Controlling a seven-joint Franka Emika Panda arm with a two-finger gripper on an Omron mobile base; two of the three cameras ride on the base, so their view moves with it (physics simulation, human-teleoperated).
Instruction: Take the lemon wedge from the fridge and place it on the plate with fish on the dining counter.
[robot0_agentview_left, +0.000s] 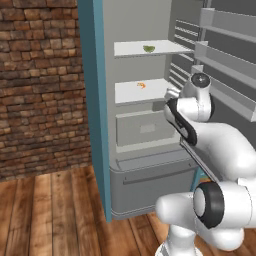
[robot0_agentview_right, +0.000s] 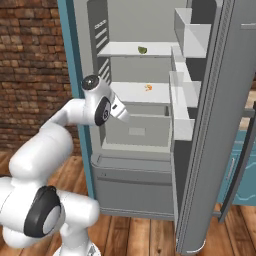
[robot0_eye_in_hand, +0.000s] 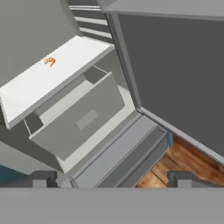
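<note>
Two spread fingertips (robot0_eye_in_hand: 43, 178) of the gripper (robot0_eye_in_hand: 113, 179) should rise to the fridge (robot0_agentview_left: 150, 195) upper shelf (robot0_agentview_left: 132, 48), straddling the lemon wedge (robot0_agentview_left: 149, 48).

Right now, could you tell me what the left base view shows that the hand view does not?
The left base view alone shows the lemon wedge on the upper shelf, and the brick wall. The hand view alone shows the gripper, its fingertips standing apart with nothing between them. Both show the open fridge, the small orange curled item on the lower shelf, the inner drawer and the wooden floor.
</note>
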